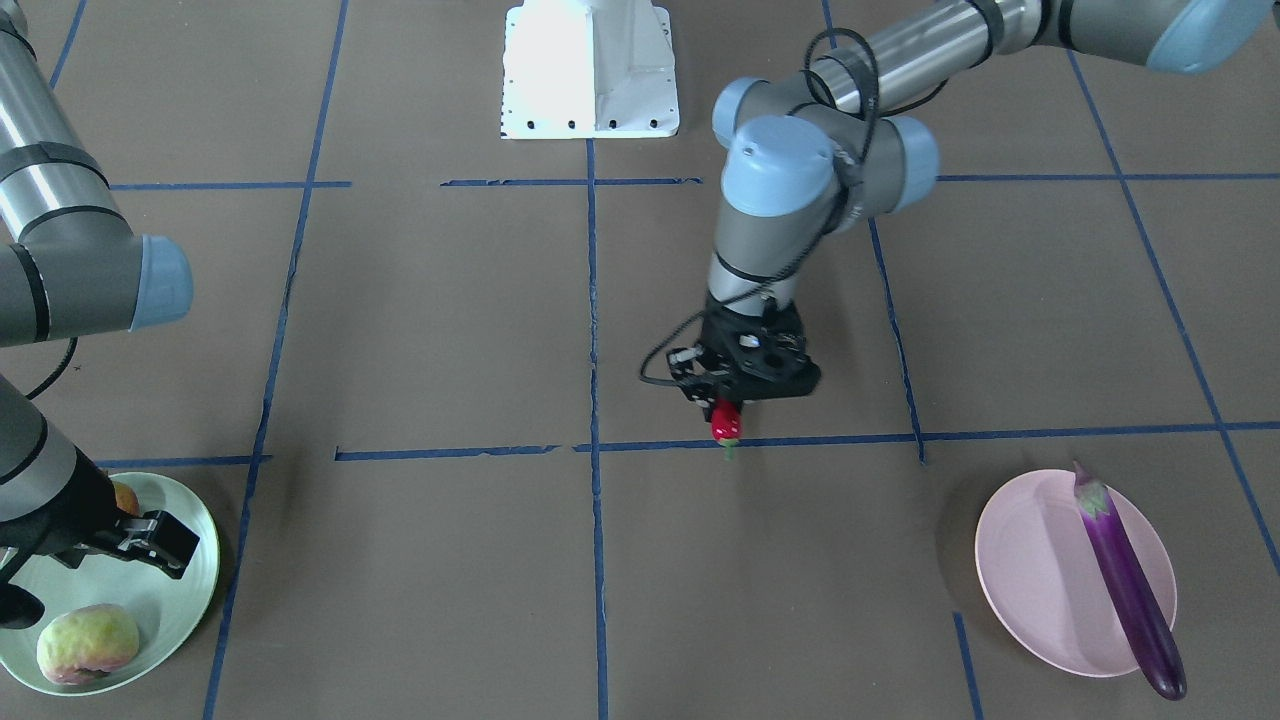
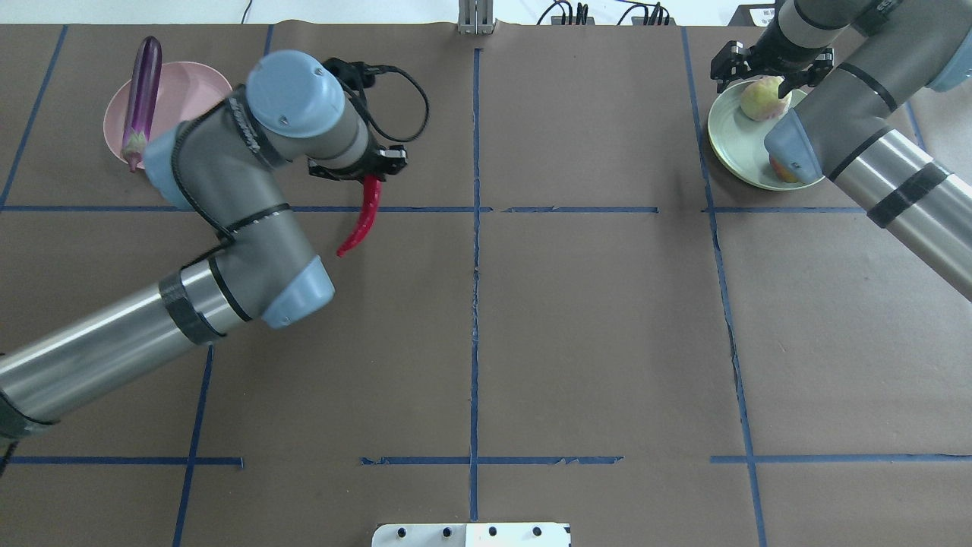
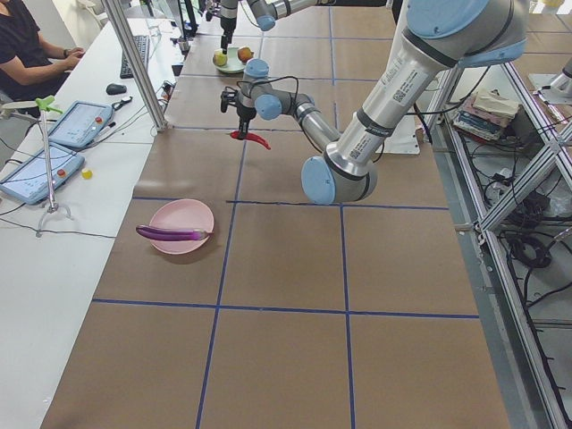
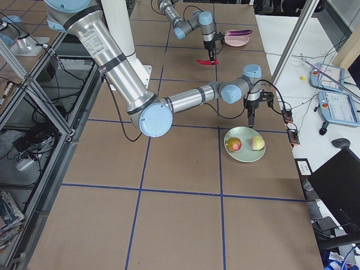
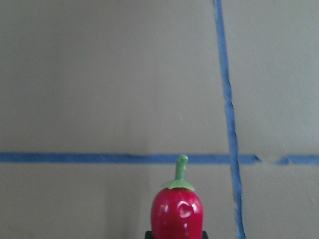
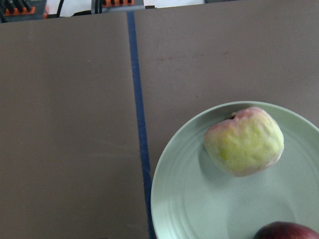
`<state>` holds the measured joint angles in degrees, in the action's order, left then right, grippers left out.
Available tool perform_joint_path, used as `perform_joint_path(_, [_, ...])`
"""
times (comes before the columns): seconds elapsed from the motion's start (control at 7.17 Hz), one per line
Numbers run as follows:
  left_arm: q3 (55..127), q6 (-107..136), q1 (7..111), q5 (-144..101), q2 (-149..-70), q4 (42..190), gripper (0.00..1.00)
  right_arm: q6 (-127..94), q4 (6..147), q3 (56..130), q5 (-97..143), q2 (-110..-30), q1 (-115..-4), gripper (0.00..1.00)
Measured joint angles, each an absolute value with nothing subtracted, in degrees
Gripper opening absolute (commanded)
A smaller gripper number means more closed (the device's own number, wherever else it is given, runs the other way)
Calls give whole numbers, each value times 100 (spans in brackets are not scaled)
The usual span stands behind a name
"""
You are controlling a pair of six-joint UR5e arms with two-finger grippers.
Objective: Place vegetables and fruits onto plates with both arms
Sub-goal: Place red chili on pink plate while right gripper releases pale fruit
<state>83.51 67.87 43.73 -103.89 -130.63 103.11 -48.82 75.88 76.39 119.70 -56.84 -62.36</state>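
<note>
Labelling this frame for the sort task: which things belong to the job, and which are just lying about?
Job: chili pepper in the left gripper; eggplant on the pink plate; pomegranate and pale fruit on the green plate; right gripper open over that plate.
Lying about: white base block; tablets, keyboard and mouse on the side bench.
</note>
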Motion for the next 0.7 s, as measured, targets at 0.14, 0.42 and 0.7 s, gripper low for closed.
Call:
perform_joint_path(0.14, [8053,6508,4890,-10639,-12918,10329,2,-4890,7608,8065,12406,-5950,-6256,100])
perform_joint_path(0.42, [7151,5803,5622,-10920,-12879,10376,13,-4895,7611,8809,12868,-6493,-6264,100])
perform_joint_path(0.7, [6103,5462,5939,-10955,-12985,10964,99,-4898,7611,9275,12953,-6842,-6266,100])
